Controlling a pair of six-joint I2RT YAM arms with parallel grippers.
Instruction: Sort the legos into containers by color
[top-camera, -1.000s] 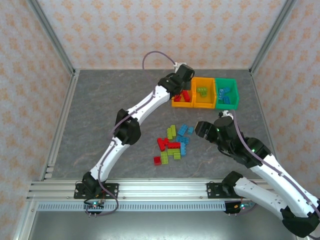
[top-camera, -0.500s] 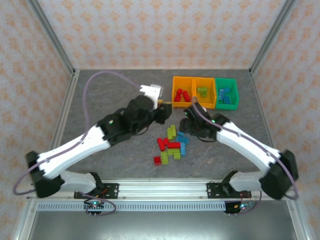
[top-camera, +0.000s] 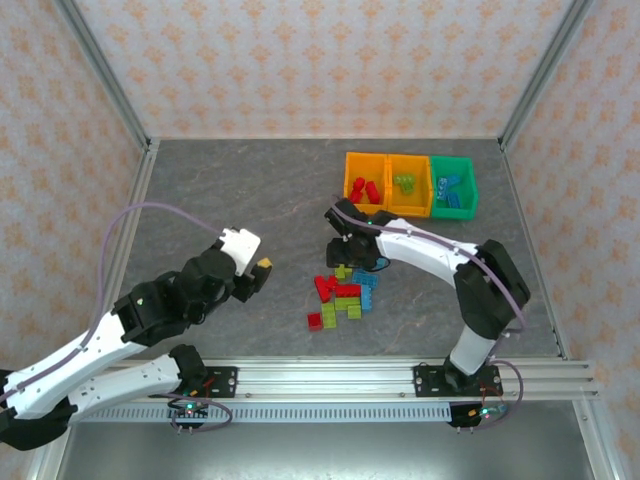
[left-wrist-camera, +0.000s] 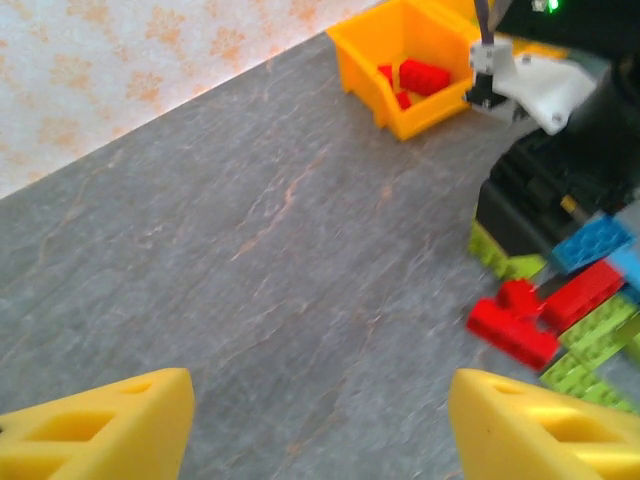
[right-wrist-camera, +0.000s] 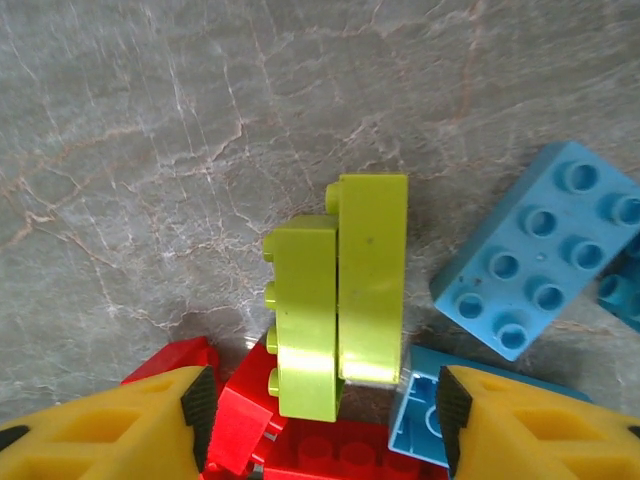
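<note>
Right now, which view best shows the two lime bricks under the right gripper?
Right wrist: the lime bricks lie centred, sharp, side by side. Top external shows them tiny beside the right gripper; left wrist catches a lime edge.

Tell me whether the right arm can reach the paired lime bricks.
Probably yes: the open right tool hangs right above the lime bricks, straddling them, with nothing over them.

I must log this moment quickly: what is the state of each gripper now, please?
Left gripper: open, holding nothing.
Right gripper: open above two lime green bricks, nothing held.
</note>
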